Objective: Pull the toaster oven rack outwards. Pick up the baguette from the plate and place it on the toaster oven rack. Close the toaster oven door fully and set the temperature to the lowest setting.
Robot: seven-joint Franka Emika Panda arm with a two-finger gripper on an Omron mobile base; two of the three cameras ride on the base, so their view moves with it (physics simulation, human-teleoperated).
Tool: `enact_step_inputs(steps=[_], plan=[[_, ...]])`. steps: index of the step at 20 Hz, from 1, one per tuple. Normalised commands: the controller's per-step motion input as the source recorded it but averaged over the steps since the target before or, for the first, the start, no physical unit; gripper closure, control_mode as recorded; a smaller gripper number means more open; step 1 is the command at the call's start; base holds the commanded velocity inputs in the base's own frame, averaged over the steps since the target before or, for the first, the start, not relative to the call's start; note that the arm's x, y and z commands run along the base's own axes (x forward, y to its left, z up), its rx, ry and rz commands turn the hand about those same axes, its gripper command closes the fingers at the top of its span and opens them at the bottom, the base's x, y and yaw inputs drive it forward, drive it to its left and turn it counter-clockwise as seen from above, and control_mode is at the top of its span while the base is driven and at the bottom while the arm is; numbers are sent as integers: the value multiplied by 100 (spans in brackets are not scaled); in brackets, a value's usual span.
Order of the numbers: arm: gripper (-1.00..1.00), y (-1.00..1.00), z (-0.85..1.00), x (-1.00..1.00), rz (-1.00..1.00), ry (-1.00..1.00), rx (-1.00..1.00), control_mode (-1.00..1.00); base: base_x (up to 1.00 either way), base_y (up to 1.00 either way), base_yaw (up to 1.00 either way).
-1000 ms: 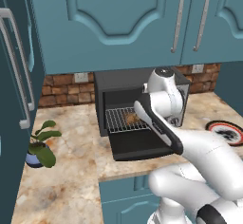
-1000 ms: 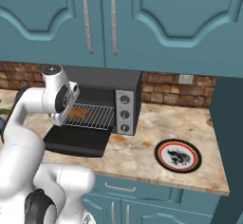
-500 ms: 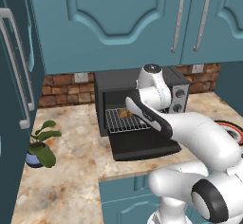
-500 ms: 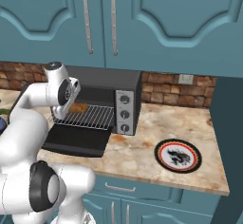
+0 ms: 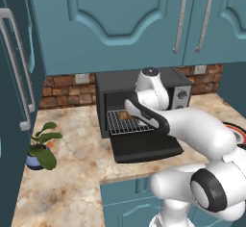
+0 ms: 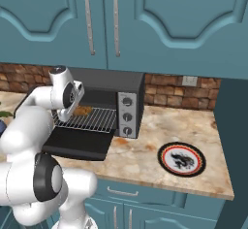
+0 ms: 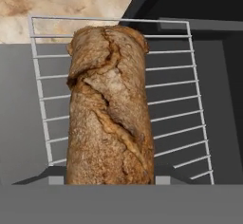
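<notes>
Fingers (image 7: 110,182) gripping baguette (image 7: 110,114) above pulled-out toaster oven rack (image 7: 175,99); toaster oven door (image 5: 144,146) open.

Baguette (image 7: 110,109) hides the claw's fingertips; plate (image 5: 239,132) cut off

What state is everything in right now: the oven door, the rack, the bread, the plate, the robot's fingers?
toaster oven door: folded fully down, open.
toaster oven rack: pulled outwards over the door.
baguette: above the rack, between the fingers.
plate: bare, on the counter.
fingers: closed on the baguette.
</notes>
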Motion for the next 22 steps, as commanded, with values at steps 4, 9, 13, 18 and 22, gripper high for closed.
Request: enact_step_inputs(steps=[4,9,13,18,22], plan=[[100,0,-26,7,0,0,0,-100,0,0,0],[100,0,-20,0,0,-2,0,-100,0,0,0],[100,0,-2,0,0,-6,0,-100,0,0,0],[100,0,-3,0,0,-2,0,-100,0,0,0],[-100,0,-3,0,0,0,0,-100,0,0,0]])
